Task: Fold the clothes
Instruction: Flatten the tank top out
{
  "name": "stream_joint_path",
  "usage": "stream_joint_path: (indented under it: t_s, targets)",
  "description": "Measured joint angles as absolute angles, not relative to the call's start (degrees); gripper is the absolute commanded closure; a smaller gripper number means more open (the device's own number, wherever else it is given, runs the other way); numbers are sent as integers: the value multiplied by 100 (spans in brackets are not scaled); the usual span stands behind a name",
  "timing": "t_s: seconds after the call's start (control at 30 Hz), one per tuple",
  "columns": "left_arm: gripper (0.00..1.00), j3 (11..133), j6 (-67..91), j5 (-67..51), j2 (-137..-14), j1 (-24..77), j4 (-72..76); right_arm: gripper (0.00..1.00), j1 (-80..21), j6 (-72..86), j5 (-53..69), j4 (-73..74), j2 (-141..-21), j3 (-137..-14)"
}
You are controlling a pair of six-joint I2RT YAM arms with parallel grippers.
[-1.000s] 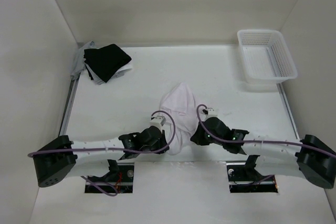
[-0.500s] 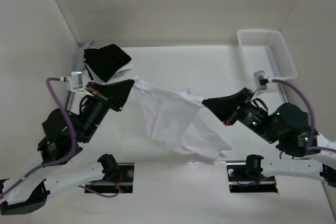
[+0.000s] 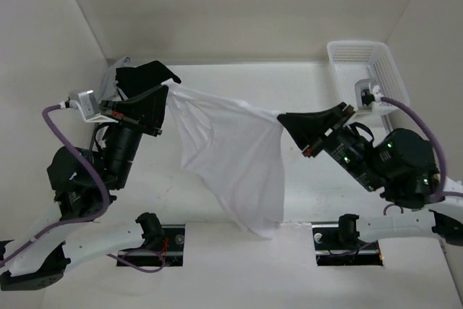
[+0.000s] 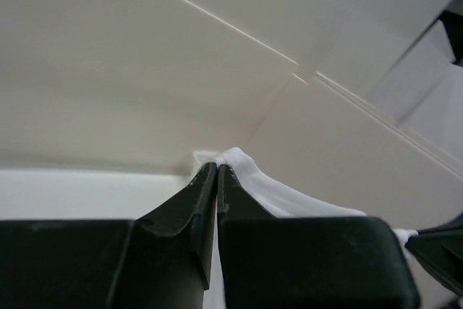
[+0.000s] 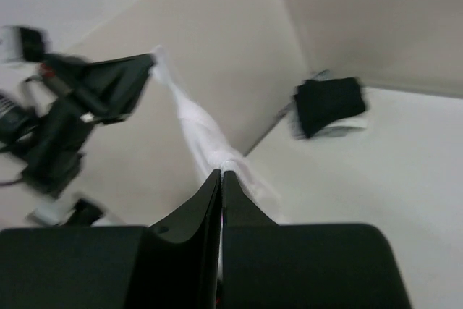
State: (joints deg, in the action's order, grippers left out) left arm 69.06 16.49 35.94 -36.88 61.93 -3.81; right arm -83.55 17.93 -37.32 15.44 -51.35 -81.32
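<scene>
The clothes (image 3: 231, 157), a thin plain white garment, hang spread in the air between both raised arms, the lower end drooping toward the near table edge. My left gripper (image 3: 166, 89) is shut on the garment's left top corner; its wrist view shows white cloth (image 4: 249, 179) pinched at the tips of my left gripper (image 4: 218, 166). On the other side my right gripper (image 3: 282, 117) is shut on the right top corner. In the right wrist view the stretched fabric (image 5: 202, 135) runs from my right gripper (image 5: 221, 173) across to the other arm.
A black garment (image 3: 145, 81) on a pile of grey and white cloth lies at the back left corner, partly behind the left gripper. A white plastic basket (image 3: 365, 81) stands at the back right. Walls close in on three sides.
A second ago both grippers were low at the bunched garment near the front. They have since risen and moved apart, lifting the garment and stretching it out wide between them.
</scene>
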Motion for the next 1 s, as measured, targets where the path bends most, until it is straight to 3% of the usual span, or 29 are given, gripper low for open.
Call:
stream_joint_path:
  t_s: [0.23,0.4,0.53,0.77,0.93,1.0]
  targets:
    - [98,5933,1544,3439,-4821,4449,707,100,-4840,2296,-1988,1127,-5951,-7260]
    - [98,6104,2058,2508,-5743,3393,246,100,-4560,2314,-1483,1194,-6416,-7264]
    - [98,6995,2193,2064,-5662,3404,40,100,-5153,2062,-1514,1194,-6163,-7828]
    - [98,8005,2099,1822,-4709,4038,204,99,-7870,1194,-2580,895,-5288,-8759]
    - [98,8318,1984,1811,-4381,4329,228,99,-9723,-51,-4023,454,-5795,-9415]
    - [98,8348,1929,1844,-4381,4370,172,99,-10027,-545,-4383,207,-6051,-9542]
